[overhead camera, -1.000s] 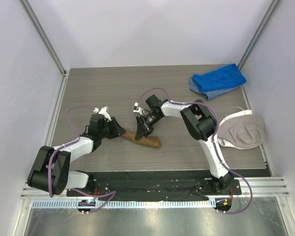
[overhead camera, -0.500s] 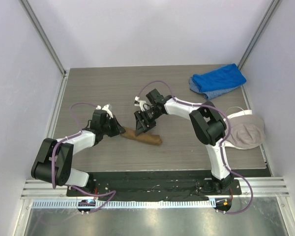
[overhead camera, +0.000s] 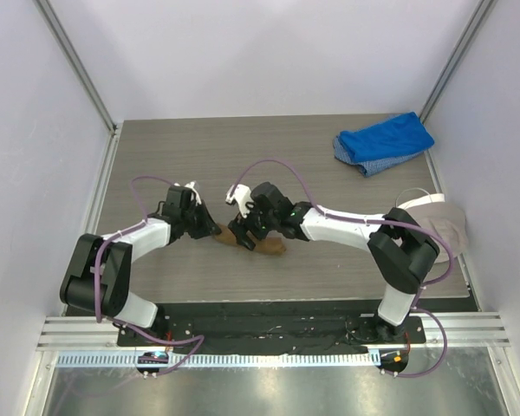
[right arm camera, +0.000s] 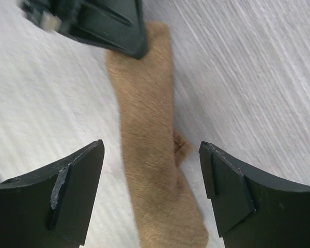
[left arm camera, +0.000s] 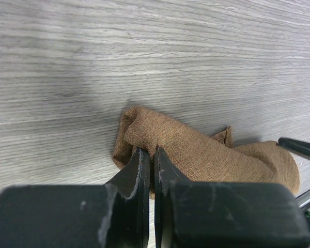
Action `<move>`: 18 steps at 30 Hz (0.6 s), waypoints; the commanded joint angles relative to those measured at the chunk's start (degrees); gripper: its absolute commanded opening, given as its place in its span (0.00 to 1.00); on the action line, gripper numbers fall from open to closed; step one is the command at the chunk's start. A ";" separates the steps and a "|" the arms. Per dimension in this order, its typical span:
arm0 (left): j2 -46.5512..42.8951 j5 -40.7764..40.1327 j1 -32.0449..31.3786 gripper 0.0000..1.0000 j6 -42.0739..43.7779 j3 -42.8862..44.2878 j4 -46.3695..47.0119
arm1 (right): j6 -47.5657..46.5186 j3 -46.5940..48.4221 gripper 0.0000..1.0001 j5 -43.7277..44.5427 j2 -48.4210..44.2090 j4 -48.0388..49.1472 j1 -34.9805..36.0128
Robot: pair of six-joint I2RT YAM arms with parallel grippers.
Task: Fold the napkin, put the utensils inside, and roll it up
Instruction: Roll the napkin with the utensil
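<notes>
Well, the grey wood-grain table (overhead camera: 173, 156) fills most of what I see. The beige-and-white cap (overhead camera: 429, 230) lies at its right edge and a crumpled blue cloth (overhead camera: 384, 141) sits in the far right corner. Near the middle front lies the napkin (overhead camera: 264, 245), rolled into a short brown bundle. The right gripper (right arm camera: 152, 155) hangs over it with its fingers spread wide, one on each side of the roll. The left gripper (left arm camera: 147, 155) has its fingers almost together, tips against the roll's left end. They pinch the cloth.
</notes>
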 commanded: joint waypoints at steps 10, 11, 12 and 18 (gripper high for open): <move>3.53 0.31 -0.07 0.00 0.96 4.27 -10.24 | -5.61 -0.61 0.82 5.26 0.83 7.56 2.58; 3.80 0.49 -0.07 0.00 1.05 4.54 -10.33 | -5.69 -0.44 0.82 4.99 0.92 7.13 2.58; 4.23 0.66 -0.07 0.00 1.14 4.62 -10.33 | -5.96 -0.35 0.82 4.73 0.92 6.95 2.58; 4.68 0.67 -0.07 0.00 1.58 5.50 -11.04 | -6.92 0.35 0.82 3.49 1.79 4.05 2.76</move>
